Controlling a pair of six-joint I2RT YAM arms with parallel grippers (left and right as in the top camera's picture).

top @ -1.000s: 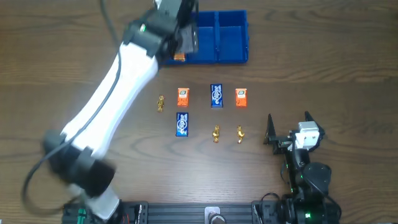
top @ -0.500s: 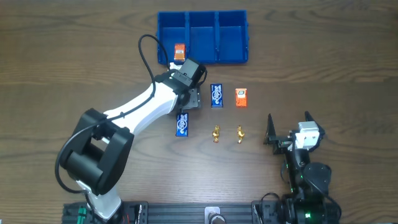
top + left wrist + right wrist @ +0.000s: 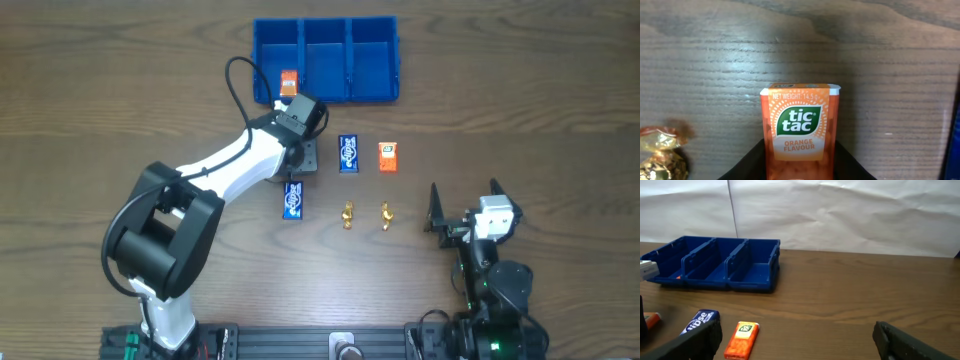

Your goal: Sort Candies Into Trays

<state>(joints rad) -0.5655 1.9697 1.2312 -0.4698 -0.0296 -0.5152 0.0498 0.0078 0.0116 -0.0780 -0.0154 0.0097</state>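
The table [image 3: 560,120] is showing brown wood grain, mostly matt with a soft sheen. The box [image 3: 800,130] is looking like smooth, glossy orange plastic with a printed label. A candy [image 3: 660,155] is gleaming in crinkled gold foil. The tray [image 3: 372,97] is appearing as hard, smooth blue plastic across its 3 bins. The left arm [image 3: 225,165] is wearing a smooth white shell; the right gripper [image 3: 796,330] has fingers [image 3: 910,342] looking matt black. A white sheet [image 3: 840,215] is showing creases like paper or cloth.
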